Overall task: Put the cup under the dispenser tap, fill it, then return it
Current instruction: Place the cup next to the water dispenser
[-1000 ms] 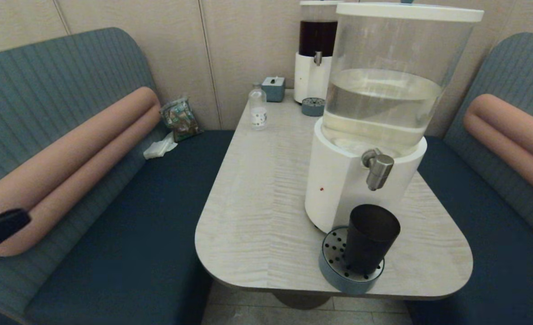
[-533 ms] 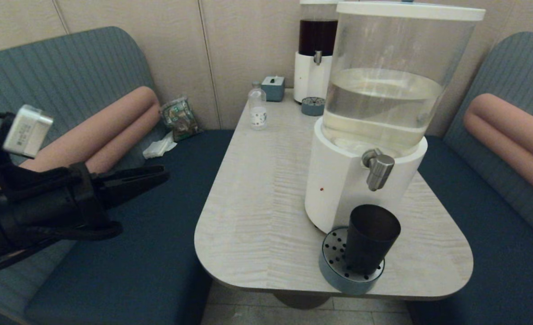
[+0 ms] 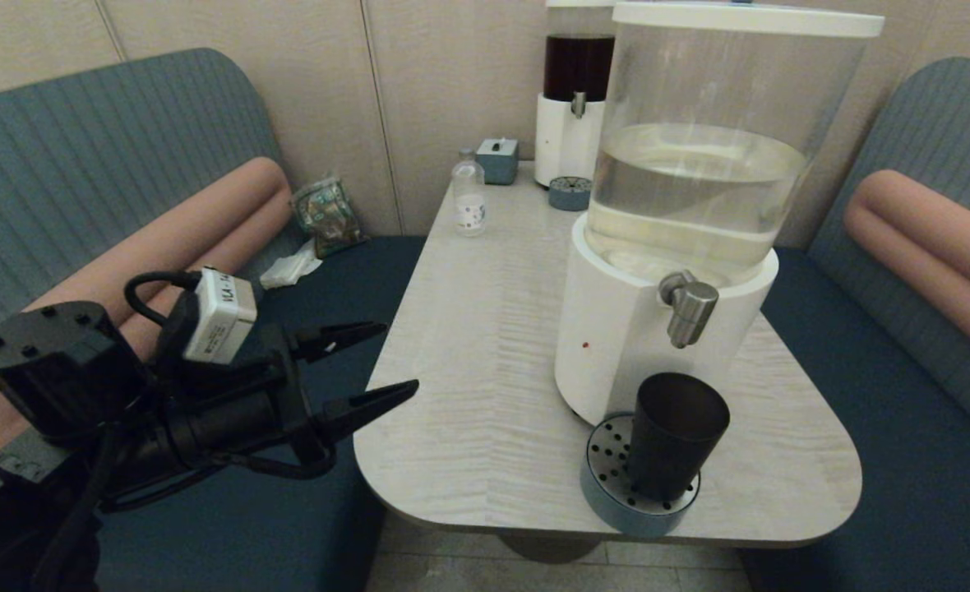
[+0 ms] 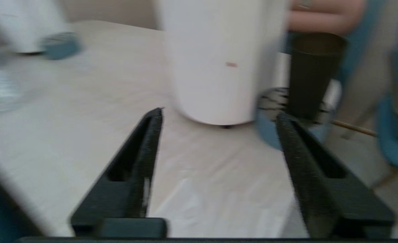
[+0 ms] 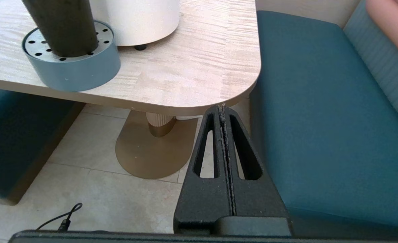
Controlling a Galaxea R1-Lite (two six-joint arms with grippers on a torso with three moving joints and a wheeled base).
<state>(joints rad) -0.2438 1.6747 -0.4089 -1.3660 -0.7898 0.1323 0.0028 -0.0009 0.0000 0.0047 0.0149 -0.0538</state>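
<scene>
The dark tapered cup (image 3: 672, 436) stands upright on a round blue-grey drip tray (image 3: 608, 493) at the table's front, directly below the brushed-silver dispenser tap (image 3: 688, 308) of the big clear-tank dispenser (image 3: 699, 164). The cup (image 4: 312, 72) and the cup (image 5: 62, 25) also show in both wrist views. My left gripper (image 3: 390, 362) is open with nothing between its fingers, hovering at the table's left edge, well left of the cup. My right gripper (image 5: 222, 108) is shut and empty, held low below the table's front right corner, out of the head view.
A second dispenser with dark liquid (image 3: 571, 99), its small drip tray (image 3: 570, 194), a clear bottle (image 3: 469, 197) and a small blue box (image 3: 497, 160) stand at the table's far end. Blue benches flank the table (image 3: 468, 345); a bag (image 3: 327, 215) lies on the left one.
My left arm has swung in from the far left over the bench to the table's left edge, and its fingers have opened. Cup and dispenser have not moved.
</scene>
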